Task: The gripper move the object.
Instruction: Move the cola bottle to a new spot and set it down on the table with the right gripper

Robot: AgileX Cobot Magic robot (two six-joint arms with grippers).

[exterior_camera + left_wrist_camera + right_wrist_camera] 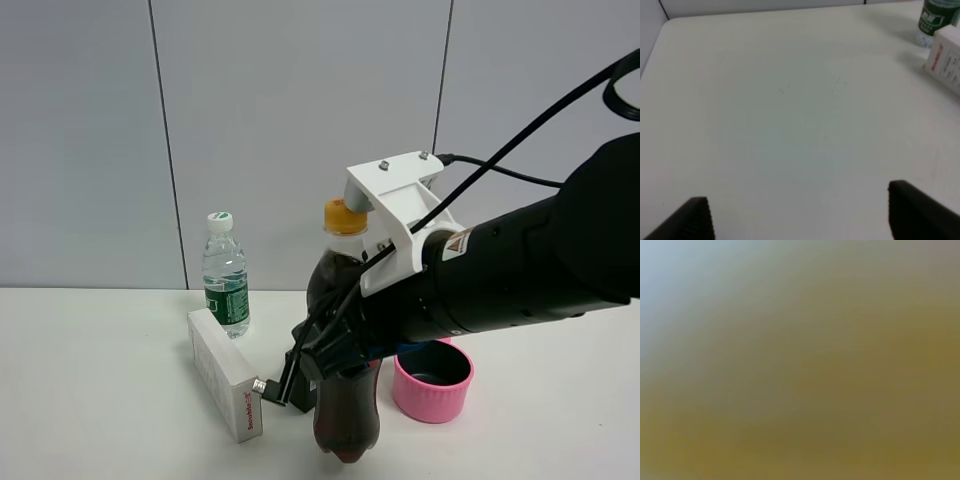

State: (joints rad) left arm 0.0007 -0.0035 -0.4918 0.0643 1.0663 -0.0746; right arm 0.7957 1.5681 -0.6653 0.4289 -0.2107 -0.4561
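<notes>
At the middle of the tabletop (100,400), between white box (225,375) and pink cup (432,385), the right end effector (305,375) is clenched around the cola bottle (345,420) at its waist: probably full and heavy, slick springy plastic, so mid-body looks wisest.

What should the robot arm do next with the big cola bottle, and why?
Probably a slow, gentle lowering of the cola bottle onto the table, then letting go. The right tool looks shut around it, holding it; the white box and pink cup flank it, and a tall bottle could tip.
</notes>
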